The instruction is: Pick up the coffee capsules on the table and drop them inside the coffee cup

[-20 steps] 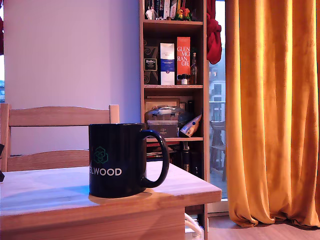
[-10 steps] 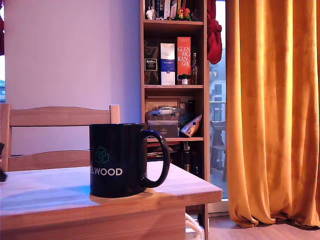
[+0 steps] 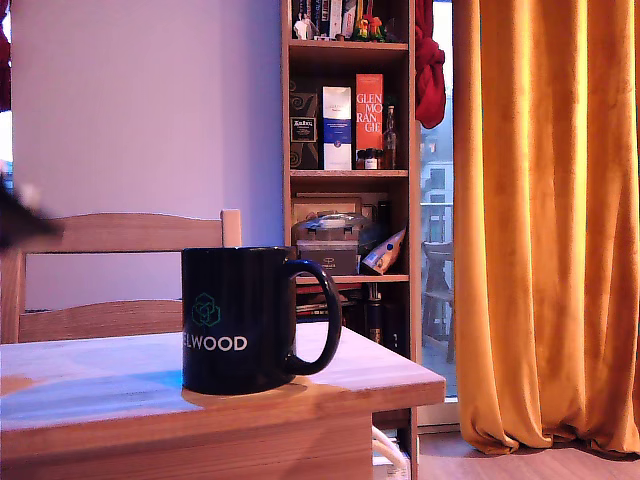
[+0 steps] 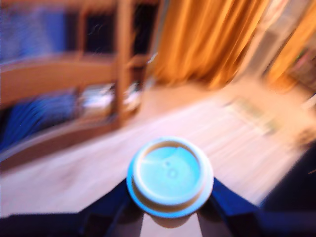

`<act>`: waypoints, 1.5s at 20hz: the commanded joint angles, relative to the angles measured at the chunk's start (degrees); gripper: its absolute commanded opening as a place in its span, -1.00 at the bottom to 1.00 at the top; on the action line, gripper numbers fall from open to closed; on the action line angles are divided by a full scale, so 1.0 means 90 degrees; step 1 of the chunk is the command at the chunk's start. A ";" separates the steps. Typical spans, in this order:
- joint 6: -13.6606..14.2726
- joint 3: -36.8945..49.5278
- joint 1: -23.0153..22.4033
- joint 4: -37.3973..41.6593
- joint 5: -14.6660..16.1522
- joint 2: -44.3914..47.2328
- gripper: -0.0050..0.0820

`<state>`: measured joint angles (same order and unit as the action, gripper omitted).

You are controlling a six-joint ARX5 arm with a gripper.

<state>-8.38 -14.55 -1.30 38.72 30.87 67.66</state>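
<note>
- Pinched between the tool's (image 4: pixel 170 210) two dark fingers (image 4: pixel 106 210) is a blue capsule (image 4: pixel 170 177), its round flat face turned toward the wrist camera and its flared rim sitting just above the fingertips.
- From the wrist view everything behind the capsule is smeared by motion blur; only pale wood, a wooden frame and orange cloth can be made out.
- From the exterior view the arm is only a dark blurred shape (image 3: pixel 22 215) at the picture's left edge, higher than the cup's rim and well apart from the cup; the capsule cannot be picked out there.
- The coffee cup (image 3: pixel 240 320) stands upright on the bench (image 3: pixel 90 385), near the bench's front edge, handle pointing to the exterior view's right, white "ELWOOD" lettering and a teal hexagon facing the room.
- I cannot see into the cup from this height.
- Behind the cup, past the bench, is a wooden chair (image 3: pixel 120 235) with a slatted back.
- Farther behind the cup, toward the exterior view's right, a tall bookshelf (image 3: pixel 345 150) holds boxes, bottles and a plastic container.
- Right of the shelf, an orange curtain (image 3: pixel 545 220) hangs to the floor.
</note>
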 commanded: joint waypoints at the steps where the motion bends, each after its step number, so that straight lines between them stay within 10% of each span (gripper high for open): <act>1: -0.0296 0.0061 -0.0182 -0.0078 0.0238 -0.0432 -0.73; 13: -0.0306 0.0039 -0.1523 -0.1256 0.0274 -0.1948 -0.76; 22: -0.0236 -0.0916 -0.3147 -0.2698 -0.1324 -0.1729 -0.76; 30: -0.0313 -0.2023 -0.3623 -0.3424 -0.1800 -0.0279 -0.76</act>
<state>-10.76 -31.42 -33.58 7.42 14.87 64.23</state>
